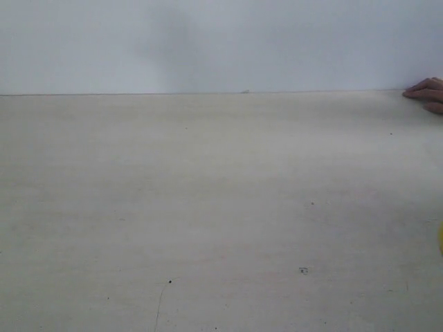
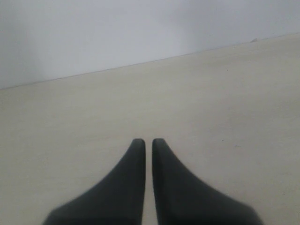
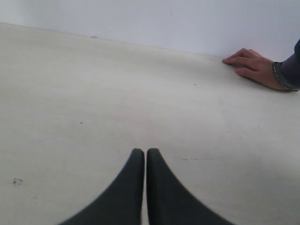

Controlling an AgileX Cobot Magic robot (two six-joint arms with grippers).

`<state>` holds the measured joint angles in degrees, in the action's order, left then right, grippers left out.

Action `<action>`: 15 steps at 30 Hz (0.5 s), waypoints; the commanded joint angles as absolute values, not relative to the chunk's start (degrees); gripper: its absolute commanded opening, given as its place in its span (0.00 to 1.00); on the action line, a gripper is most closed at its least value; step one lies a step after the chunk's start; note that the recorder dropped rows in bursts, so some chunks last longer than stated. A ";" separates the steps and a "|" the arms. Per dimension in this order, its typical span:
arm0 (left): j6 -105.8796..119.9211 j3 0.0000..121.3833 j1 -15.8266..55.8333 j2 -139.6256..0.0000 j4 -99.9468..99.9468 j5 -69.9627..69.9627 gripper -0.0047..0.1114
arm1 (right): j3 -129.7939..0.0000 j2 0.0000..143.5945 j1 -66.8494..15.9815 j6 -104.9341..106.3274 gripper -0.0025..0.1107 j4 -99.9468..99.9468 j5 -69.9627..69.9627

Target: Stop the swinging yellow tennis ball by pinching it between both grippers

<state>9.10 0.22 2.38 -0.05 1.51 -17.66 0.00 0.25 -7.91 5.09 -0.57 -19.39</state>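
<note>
L fingers (image 2: 129, 187) closed, R fingers (image 3: 125, 192) closed — hand (image 3: 255, 70) nearby

The left end effector (image 2: 148, 140) has its two dark, tapered fingers (image 2: 124, 192) drawn together, with only a thin slit between the tips and nothing gripped. The right end effector (image 3: 146, 151) is likewise closed and empty, its tips almost touching.

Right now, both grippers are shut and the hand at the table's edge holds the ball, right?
No: the hand holds nothing; it rests empty on the table, as the right wrist view shows. The left gripper and right gripper are indeed shut.
</note>
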 commanded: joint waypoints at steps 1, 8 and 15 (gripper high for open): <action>8.43 0.00 2.53 0.00 2.15 -16.70 0.08 | 0.00 0.00 -7.84 4.94 0.02 -0.60 -18.89; 8.43 0.00 2.53 0.00 2.56 -14.19 0.08 | 0.00 0.00 -7.84 4.94 0.02 -0.60 -18.89; 8.43 0.00 2.53 0.00 2.56 -14.19 0.08 | 0.00 0.00 -7.84 4.94 0.02 -0.60 -18.89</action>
